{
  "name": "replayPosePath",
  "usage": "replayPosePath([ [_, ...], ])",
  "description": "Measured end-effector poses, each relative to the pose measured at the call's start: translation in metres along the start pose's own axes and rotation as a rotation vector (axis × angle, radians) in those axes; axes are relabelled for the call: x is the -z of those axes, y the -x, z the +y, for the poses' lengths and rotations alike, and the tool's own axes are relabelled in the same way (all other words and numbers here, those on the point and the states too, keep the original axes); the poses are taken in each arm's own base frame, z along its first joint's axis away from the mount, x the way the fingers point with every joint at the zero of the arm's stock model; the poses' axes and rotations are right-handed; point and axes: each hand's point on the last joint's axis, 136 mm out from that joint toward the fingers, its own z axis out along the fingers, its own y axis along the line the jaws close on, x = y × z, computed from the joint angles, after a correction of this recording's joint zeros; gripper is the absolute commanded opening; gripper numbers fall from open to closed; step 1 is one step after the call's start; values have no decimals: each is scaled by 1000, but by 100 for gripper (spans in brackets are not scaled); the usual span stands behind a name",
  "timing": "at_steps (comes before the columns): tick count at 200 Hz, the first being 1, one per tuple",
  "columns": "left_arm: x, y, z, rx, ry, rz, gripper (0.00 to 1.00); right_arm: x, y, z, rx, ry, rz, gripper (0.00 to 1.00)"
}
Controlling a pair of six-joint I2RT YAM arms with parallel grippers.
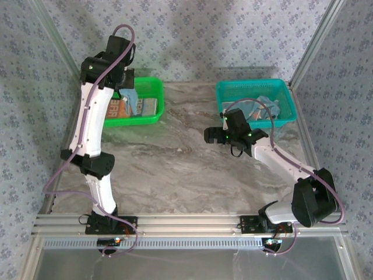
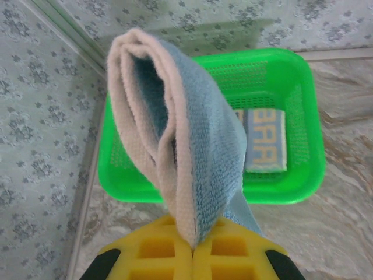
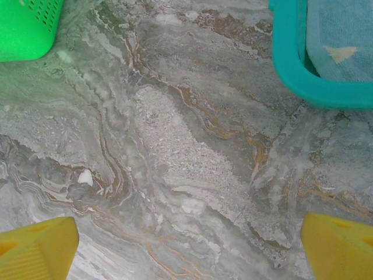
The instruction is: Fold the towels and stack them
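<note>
1. Nearest the arm bases, on the right side, the right gripper (image 1: 213, 135) (image 3: 186, 249) hovers low over the bare table (image 1: 175, 160) (image 3: 175, 146). Its yellow fingers (image 3: 35, 245) are spread wide with nothing between them.
2. Just beyond it stands the teal basket (image 1: 221, 96) (image 3: 291, 64). The spotted towel (image 1: 265, 108) (image 3: 344, 41) lies loose inside, not yet folded. From the right wrist it sits ahead and to the right of the open jaws, and the right arm is plainly the nearer one.
3. Farther back on the left, the left gripper (image 1: 124, 87) (image 2: 192, 248) is raised over the green basket (image 1: 152, 116) (image 2: 291, 192). Its jaws are pinched tight on the light blue towel (image 1: 132, 100) (image 2: 198, 134). That towel hangs doubled over, its long axis running from the pinch down toward the basket.
4. Below it, inside the green basket, the striped towel (image 1: 116, 111) (image 2: 265, 146) lies folded flat with its letters up, its long side along the basket's long side.
5. From the left wrist, the striped towel shows to the right of the hanging cloth, and part of it is hidden behind. I judge that 1 towel is placed, 1 is in hand and 1 waits. The drop turns on that sideways offset: the hanging end must come over the striped towel before the jaws let go.
</note>
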Motion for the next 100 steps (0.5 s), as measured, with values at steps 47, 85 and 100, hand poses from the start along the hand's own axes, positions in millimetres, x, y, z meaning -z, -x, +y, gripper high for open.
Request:
replayPosePath([
  [47, -52, 8, -1, -61, 36, 30, 0, -1, -7, -4, 4, -30, 31, 100],
  [85, -91, 5, -24, -96, -7, 70, 0, 2, 0, -4, 5, -45, 24, 100],
  [100, -98, 3, -33, -105, -38, 79, 0, 2, 0, -5, 5, -51, 24, 100],
])
